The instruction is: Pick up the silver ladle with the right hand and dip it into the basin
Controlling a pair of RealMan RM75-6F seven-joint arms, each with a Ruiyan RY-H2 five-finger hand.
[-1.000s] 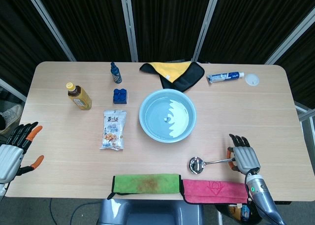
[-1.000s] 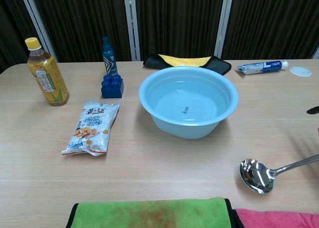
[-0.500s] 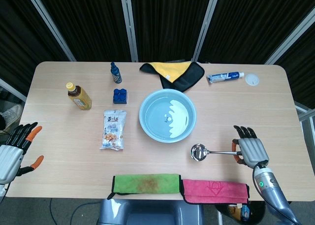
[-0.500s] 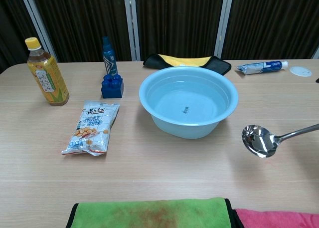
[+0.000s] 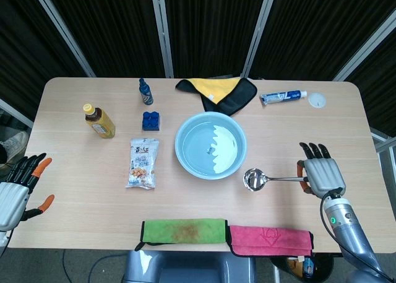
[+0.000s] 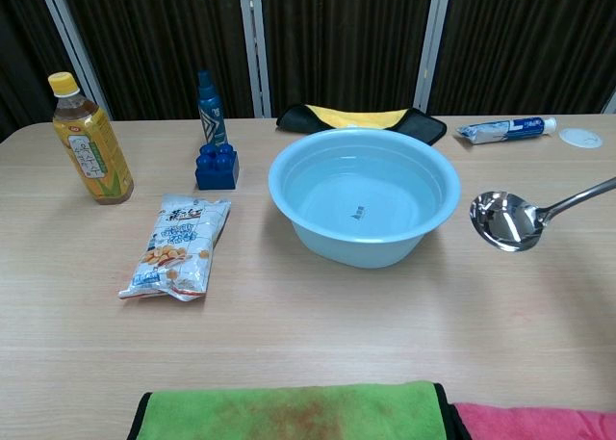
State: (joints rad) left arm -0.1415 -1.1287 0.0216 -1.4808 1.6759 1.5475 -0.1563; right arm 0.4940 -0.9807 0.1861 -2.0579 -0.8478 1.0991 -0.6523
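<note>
While the right hand grips it, the silver ladle hangs beside the basin.

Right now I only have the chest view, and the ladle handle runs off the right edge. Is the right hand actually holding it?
Observer: Yes. In the head view the right hand grips the far end of the silver ladle, fingers pointing away from the robot.
Operator: Where is the bowl of the ladle relative to the basin from above?
Observer: Its bowl sits just outside the basin, off the rim on the near right side, not yet over the water.
Operator: And the left hand, I can't see it at all.
Observer: The left hand is off the table's near left corner, fingers spread, holding nothing.
</note>
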